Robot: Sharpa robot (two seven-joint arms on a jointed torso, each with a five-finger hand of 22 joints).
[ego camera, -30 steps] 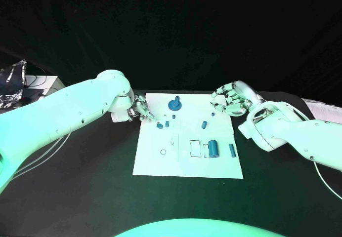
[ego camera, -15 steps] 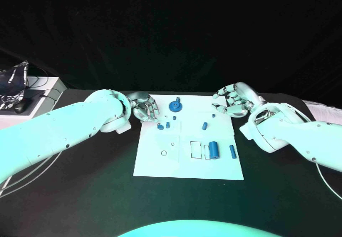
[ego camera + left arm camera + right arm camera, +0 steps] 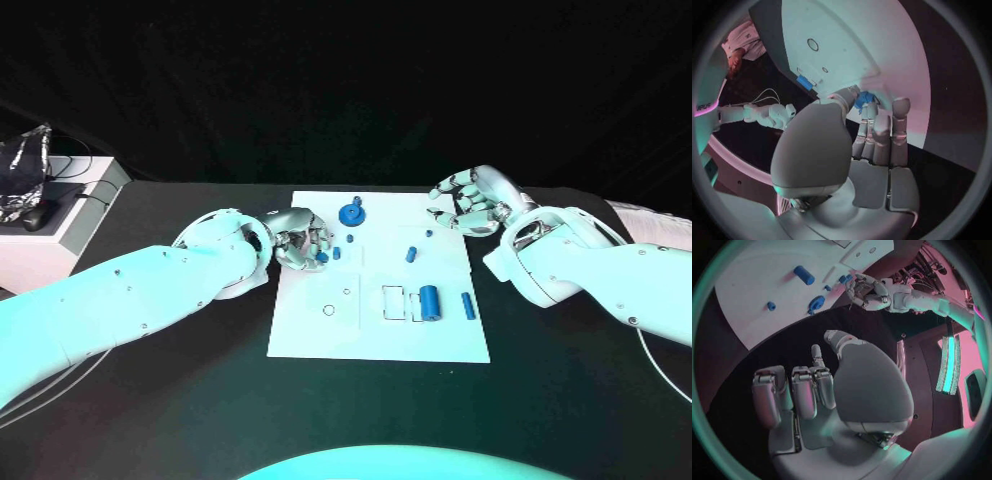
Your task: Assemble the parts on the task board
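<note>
Left hand (image 3: 303, 240) reaching for a small blue part (image 3: 862, 99) at the task board's (image 3: 378, 335) far-left edge; right hand (image 3: 469, 203) curled, holding nothing, beyond its far-right corner.

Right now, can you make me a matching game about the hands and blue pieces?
1. left hand
2. right hand
3. big blue cylinder
4. round blue part

A. by the task board's far edge
B. off the board, holding nothing
C. fingers at a small blue part
D. lying on the board's right half

Pairs: 1-C, 2-B, 3-D, 4-A
</note>
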